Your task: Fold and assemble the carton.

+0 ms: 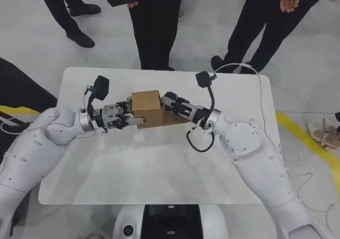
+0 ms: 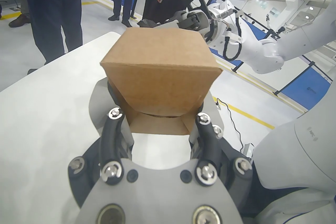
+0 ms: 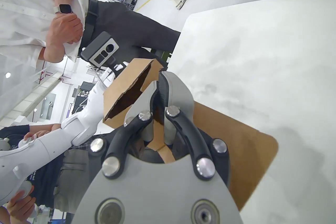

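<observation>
Top view: carton (image 1: 146, 106) is held squared up above the desk (image 1: 158, 173), with the left gripper (image 1: 121, 115) at one end of it and the right gripper (image 1: 170, 104) at the opposite end.

Left wrist view: jaws spread wide, clasping the carton's side walls. Upper face closed.

Right wrist view: jaws nearly together, pinching the wall at the carton's open end. One flap (image 3: 236, 146) sticks out from the carton's open end.

Judgement: body formed. You still have the end flaps to fold and tuck.

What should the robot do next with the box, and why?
Probably swing the flap up. It sticks out above the table, the box gapes open by the right gripper, and the left gripper holds the other end.
</observation>
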